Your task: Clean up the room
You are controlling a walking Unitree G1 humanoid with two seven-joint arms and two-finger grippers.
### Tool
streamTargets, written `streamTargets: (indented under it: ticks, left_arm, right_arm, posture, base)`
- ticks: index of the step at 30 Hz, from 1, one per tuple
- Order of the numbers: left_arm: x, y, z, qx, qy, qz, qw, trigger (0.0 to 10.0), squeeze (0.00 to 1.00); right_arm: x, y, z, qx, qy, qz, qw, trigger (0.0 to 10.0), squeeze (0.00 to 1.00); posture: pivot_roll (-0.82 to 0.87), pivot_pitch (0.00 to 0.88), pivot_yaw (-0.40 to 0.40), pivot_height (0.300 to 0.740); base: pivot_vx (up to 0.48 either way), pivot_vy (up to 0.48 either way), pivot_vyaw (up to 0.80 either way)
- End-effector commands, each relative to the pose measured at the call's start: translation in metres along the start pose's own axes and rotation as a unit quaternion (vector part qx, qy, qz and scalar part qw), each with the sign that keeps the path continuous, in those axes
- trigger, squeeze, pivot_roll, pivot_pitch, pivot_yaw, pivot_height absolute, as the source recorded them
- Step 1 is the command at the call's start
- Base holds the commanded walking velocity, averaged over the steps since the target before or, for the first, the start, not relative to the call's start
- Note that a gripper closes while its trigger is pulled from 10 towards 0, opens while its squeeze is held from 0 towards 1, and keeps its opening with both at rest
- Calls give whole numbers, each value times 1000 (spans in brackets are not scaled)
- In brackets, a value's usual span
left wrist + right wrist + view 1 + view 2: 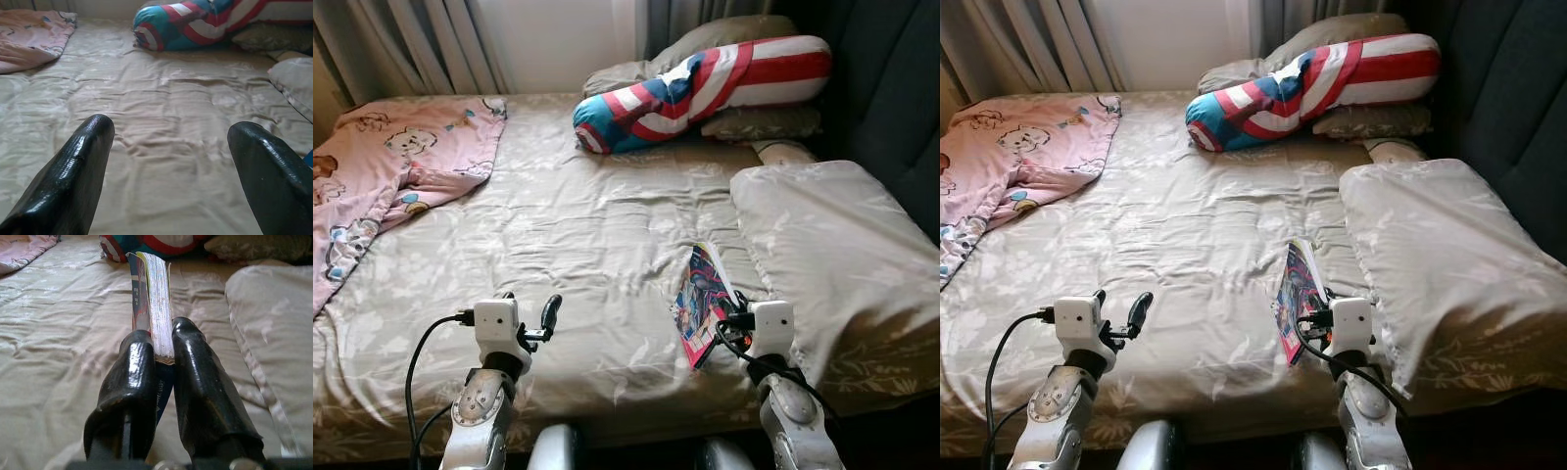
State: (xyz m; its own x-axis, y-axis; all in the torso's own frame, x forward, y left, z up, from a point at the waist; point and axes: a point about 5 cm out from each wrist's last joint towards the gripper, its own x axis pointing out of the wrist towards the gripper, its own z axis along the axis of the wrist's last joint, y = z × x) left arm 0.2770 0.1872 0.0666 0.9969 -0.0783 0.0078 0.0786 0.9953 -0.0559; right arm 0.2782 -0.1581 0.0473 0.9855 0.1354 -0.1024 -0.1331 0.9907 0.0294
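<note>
- Pinching a thin book (pixel 151 308) by its near edge, the right hand (pixel 164 350) has its two black fingers (pixel 129 382) pressed against the book's covers, one on each side, with the pale page edges showing between them.
- The book stands on edge, tilted up from the bed (pixel 587 245), its bright cover (pixel 697 299) facing the robot's left; it sits just beside a large beige pillow (pixel 822 245) on the right side of the bed.
- The left hand (pixel 168 147) hovers over the near left part of the bed with its fingers (pixel 73 166) spread wide apart and holding nothing; wrinkled beige sheet shows between them.
- A black cable (pixel 421 352) loops from the left wrist down along the arm.
- The middle of the bed is covered by the creased beige sheet with a faint leaf pattern.
- Farther off on the left, a pink blanket (pixel 391 166) with cartoon bears lies rumpled across the bed's corner and over its edge.
- At the far end, a long red, white and blue bolster (pixel 705 88) rests on grey-green pillows (pixel 764 122).
- Behind the bed hang grey curtains (pixel 421 44), and a dark padded headboard (pixel 891 88) rises along the right.
</note>
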Motion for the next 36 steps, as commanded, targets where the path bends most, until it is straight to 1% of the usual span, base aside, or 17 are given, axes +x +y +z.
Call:
streamTargets:
  ticks: [1, 6, 15, 16, 18, 19, 22, 23, 24, 26, 27, 30, 32, 35, 36]
  left_arm:
    - [1, 0, 2, 4, 1, -5, 1000, 10000, 0]
    - [0, 1, 2, 5, 1, -4, 1000, 10000, 0]
    - [0, 1, 3, 5, 0, -5, 1000, 10000, 0]
    - [0, 1, 3, 6, 0, -6, 1000, 10000, 0]
    - [0, 1, 3, 6, 0, -6, 1000, 10000, 0]
    - [-1, 1, 3, 7, -1, -7, 1000, 10000, 0]
    - [-3, 1, 4, 8, -1, -8, 1000, 10000, 0]
    - [-4, 1, 4, 9, 0, -9, 1000, 10000, 0]
    - [-5, 2, 4, 10, 1, -9, 1000, 10000, 0]
    - [-9, 3, 4, 13, 2, -9, 1000, 10000, 0]
    - [-9, 3, 4, 13, 2, -9, 1000, 10000, 0]
    - [-16, 7, 6, 21, 5, -11, 1000, 10000, 0]
    - [-17, 7, 6, 22, 6, -10, 1000, 10000, 0]
    - [-26, 12, 8, 32, 11, -11, 999, 10000, 0]
    - [-26, 12, 8, 32, 11, -11, 999, 10000, 0]
  right_arm:
    - [6, 2, 14, -1, -36, 6, 999, 10000, 0]
    - [7, 2, 16, -1, -39, 6, 999, 10000, 0]
    - [12, 7, 21, 8, -49, 23, 999, 10000, 0]
    - [17, 7, 25, 21, -52, 27, 998, 10000, 0]
    - [19, 7, 26, 26, -52, 28, 998, 10000, 0]
    - [26, 7, 31, 43, -57, 32, 997, 10000, 0]
    - [31, 9, 36, 59, -62, 39, 996, 10000, 0]
    - [38, 9, 39, 80, -62, 41, 994, 10000, 0]
    - [41, 10, 40, 92, -62, 42, 993, 10000, 0]
    - [51, 7, 43, 148, -57, 33, 987, 10000, 0]
    - [51, 7, 43, 148, -57, 33, 987, 10000, 0]
    - [59, 7, 39, 197, -38, 21, 980, 10000, 0]
    - [60, 7, 39, 205, -34, 21, 978, 10000, 0]
    - [64, 11, 35, 244, -20, 25, 969, 10000, 0]
    - [64, 11, 35, 244, -20, 25, 969, 10000, 0]
  posture:
    - [-50, 36, 10, 628]
    - [-48, 38, 11, 628]
    - [-47, 43, 15, 628]
    - [-44, 49, 18, 628]
    - [-44, 49, 18, 628]
    - [-38, 60, 22, 628]
    - [-26, 68, 24, 628]
    - [-26, 68, 24, 628]
    - [-14, 77, 26, 628]
    - [1, 86, 27, 628]
    - [1, 86, 27, 628]
    - [34, 110, 36, 628]
    - [34, 110, 36, 628]
    - [81, 137, 54, 628]
    - [81, 137, 54, 628]
  base:
    - [289, 0, 0]
    - [287, 0, 0]
    - [278, 0, 0]
    - [0, 0, 0]
    - [0, 0, 0]
    - [0, 0, 0]
    - [0, 0, 0]
    - [0, 0, 0]
    - [0, 0, 0]
    - [0, 0, 0]
    - [0, 0, 0]
    - [0, 0, 0]
    - [0, 0, 0]
    - [0, 0, 0]
    - [0, 0, 0]
